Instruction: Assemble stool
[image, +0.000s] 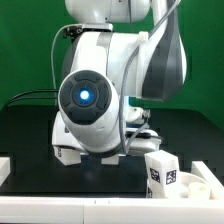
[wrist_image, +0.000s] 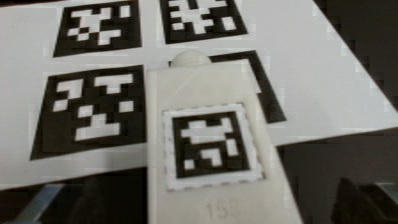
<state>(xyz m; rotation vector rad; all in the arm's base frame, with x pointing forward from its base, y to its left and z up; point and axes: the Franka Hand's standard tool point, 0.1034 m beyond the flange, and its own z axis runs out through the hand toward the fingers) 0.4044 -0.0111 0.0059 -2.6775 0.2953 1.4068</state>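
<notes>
Over the marker board (wrist_image: 146, 55), a chunky white leg (wrist_image: 210, 150) bears a black-and-white tag, gripper spread apart.

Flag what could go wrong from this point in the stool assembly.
1. In the wrist view the tagged leg overlaps the marker board and covers part of one tag, so tag reading may suffer.
2. In the exterior view the robot arm hides the middle of the table's far part, so a slip there could go unseen.
3. The upright leg stands close to the seat and could be knocked over.
</notes>
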